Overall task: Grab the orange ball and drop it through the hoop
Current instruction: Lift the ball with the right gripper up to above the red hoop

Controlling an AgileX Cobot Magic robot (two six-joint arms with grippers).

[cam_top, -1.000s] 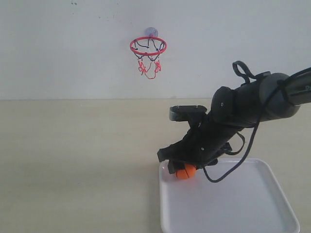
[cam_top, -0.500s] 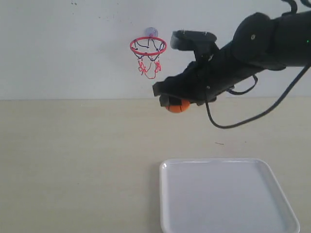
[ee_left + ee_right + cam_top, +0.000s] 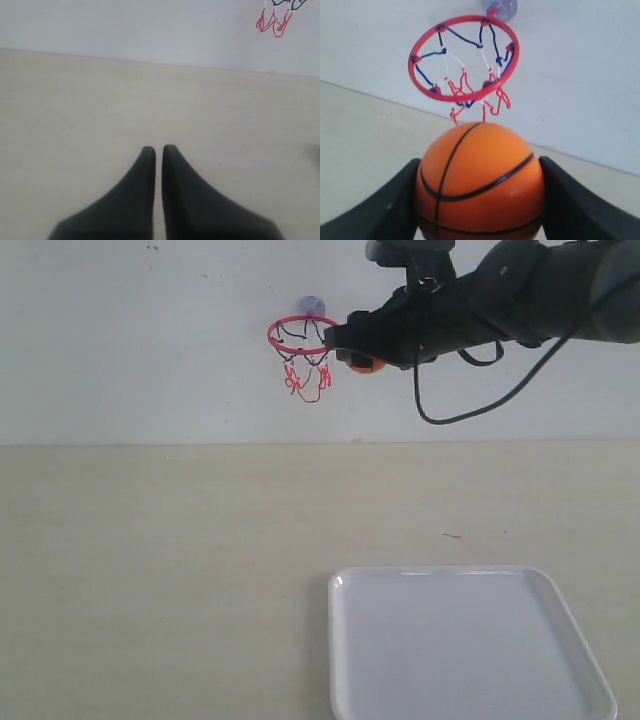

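Observation:
The orange ball (image 3: 479, 181) with black seams sits between the two black fingers of my right gripper (image 3: 479, 195), which is shut on it. In the exterior view the right gripper (image 3: 352, 352) holds the orange ball (image 3: 366, 365) high up by the wall, just right of the hoop (image 3: 305, 337) and slightly below its red ring. The hoop (image 3: 464, 57) hangs by its clear suction cup just beyond the ball in the right wrist view. My left gripper (image 3: 158, 150) is shut with nothing in it, low over the table; the hoop's net tips (image 3: 274, 22) show far off.
A white tray (image 3: 470, 640) lies on the beige table (image 3: 160, 560) at the front right. A white wall (image 3: 130, 350) stands behind the table and carries the hoop. The right arm's black cable (image 3: 470, 405) loops below it.
The right gripper has risen with the ball from the tray to the hoop's height and moved left towards the ring. The left gripper shows only now.

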